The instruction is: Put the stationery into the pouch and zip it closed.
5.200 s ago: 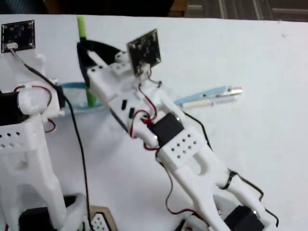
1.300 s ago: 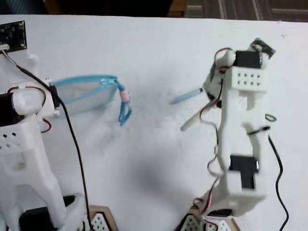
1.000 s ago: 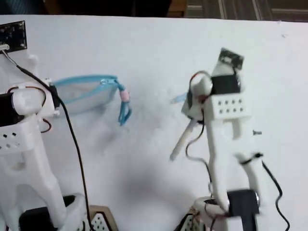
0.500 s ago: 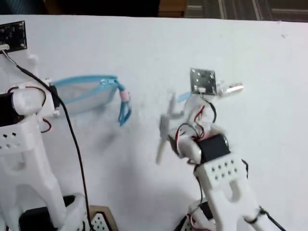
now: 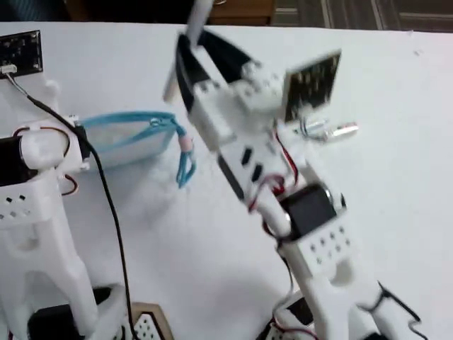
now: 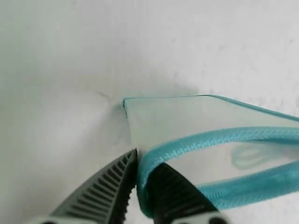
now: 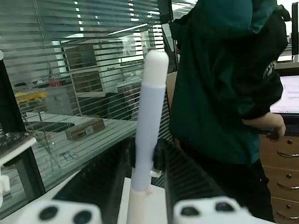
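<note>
A clear pouch [image 5: 131, 145] with a blue zipper lies at the left of the white table, its mouth gaping and its blue pull cord [image 5: 185, 166] trailing right. My left gripper [image 6: 137, 161] is shut on the pouch's [image 6: 187, 116] blue zipper edge at one corner. My right gripper [image 5: 187, 46] is raised above the table's far side, right of the pouch, shut on a pale pen [image 5: 197, 18] that stands steeply. In the right wrist view the pen [image 7: 149, 107] rises between the fingers of the right gripper [image 7: 145, 149]. Another pen [image 5: 336, 129] lies on the table at the right.
The right arm [image 5: 283, 184] stretches diagonally across the table's middle, from the front edge to above the pouch's right end. The left arm's body [image 5: 35, 212] and its black cable [image 5: 113, 227] fill the left side. The table's far edge [image 5: 354, 28] runs along the top.
My right arm took up the pale pen from the table's right side, then swung it left and lifted it high near the pouch. The left gripper and pouch stayed put.
</note>
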Controlling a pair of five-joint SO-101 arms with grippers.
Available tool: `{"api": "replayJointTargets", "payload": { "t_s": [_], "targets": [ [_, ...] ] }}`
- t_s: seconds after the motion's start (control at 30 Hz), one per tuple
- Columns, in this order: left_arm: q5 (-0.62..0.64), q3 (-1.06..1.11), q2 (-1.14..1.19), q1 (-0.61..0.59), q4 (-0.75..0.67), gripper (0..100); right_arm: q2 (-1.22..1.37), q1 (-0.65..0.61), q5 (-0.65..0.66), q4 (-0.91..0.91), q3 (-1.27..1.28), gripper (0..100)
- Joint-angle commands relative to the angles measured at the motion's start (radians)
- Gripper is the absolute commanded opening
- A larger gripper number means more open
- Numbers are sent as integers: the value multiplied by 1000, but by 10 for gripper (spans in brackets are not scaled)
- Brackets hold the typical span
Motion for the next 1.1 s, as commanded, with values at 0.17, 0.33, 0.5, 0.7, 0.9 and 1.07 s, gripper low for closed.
{"api": "replayJointTargets", "payload": {
  "t_s": [0.17, 0.33, 0.5, 0.7, 0.9, 1.07],
  "targets": [
    [-5, -3, -24, 12, -11, 22, 108, -166, 12, -7, -57, 16],
    [-6, 54, -24, 12, -18, 22, 108, -177, 12, -13, 49, 16],
    [-6, 55, -24, 12, -21, 22, 116, -165, 14, -108, 160, 16],
    [-6, 55, -24, 12, -21, 22, 114, -156, 121, -139, 221, 17],
    [-6, 55, -25, 12, -21, 22, 99, -191, 255, -82, 262, 186],
    [-5, 55, -25, 7, -21, 22, 51, -203, 256, -35, 253, 276]
  ]
}}
